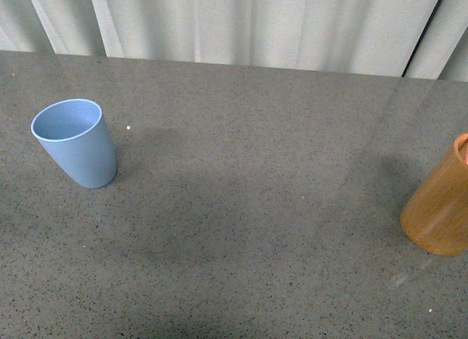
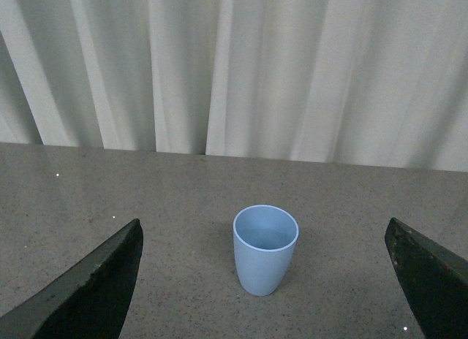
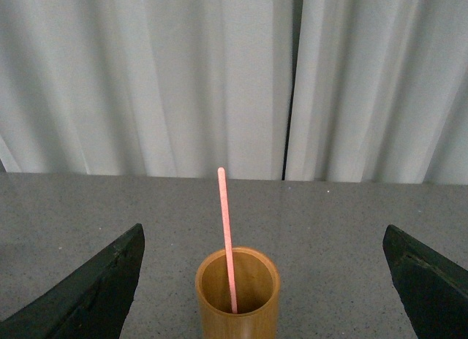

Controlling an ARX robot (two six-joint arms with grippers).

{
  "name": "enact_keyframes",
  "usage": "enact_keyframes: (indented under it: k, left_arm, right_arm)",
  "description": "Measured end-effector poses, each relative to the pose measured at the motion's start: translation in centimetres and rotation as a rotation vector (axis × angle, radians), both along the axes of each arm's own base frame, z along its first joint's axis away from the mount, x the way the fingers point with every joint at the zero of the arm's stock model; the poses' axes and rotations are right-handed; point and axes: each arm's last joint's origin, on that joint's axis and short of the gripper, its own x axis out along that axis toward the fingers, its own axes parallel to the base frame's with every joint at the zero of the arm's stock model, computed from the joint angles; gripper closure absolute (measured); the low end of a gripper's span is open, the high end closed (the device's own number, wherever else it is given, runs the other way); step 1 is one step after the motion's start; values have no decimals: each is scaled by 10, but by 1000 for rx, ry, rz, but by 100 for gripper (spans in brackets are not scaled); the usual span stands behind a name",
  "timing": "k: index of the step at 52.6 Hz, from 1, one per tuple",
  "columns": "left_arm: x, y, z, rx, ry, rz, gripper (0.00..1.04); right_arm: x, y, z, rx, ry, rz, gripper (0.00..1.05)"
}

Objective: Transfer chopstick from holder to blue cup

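The light blue cup [image 1: 78, 142] stands upright and empty at the left of the grey table; it also shows in the left wrist view [image 2: 265, 248], ahead of and centred between the wide-open fingers of my left gripper [image 2: 265, 284]. The orange-brown holder [image 1: 441, 207] stands at the right edge of the front view. In the right wrist view the holder [image 3: 238, 294] holds one pink-red chopstick [image 3: 227, 233], standing nearly upright and rising well above the rim. My right gripper [image 3: 263, 284] is open and empty, its fingers on either side of the holder, apart from it. Neither arm shows in the front view.
The grey speckled tabletop [image 1: 248, 207] stretches between cup and holder. A white pleated curtain [image 1: 241, 21] hangs behind the table's far edge.
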Motion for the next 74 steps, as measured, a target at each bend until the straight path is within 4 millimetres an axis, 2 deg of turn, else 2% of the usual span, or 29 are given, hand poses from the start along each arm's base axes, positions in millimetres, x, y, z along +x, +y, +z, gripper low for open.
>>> enact_keyframes:
  k: [70, 74]
  left_arm:
    - [0, 0, 0, 0, 0, 0, 7]
    - [2, 0, -2, -59, 134, 133, 7]
  right_arm:
    - [0, 0, 0, 0, 0, 0, 10]
    - [0, 0, 0, 0, 0, 0, 10]
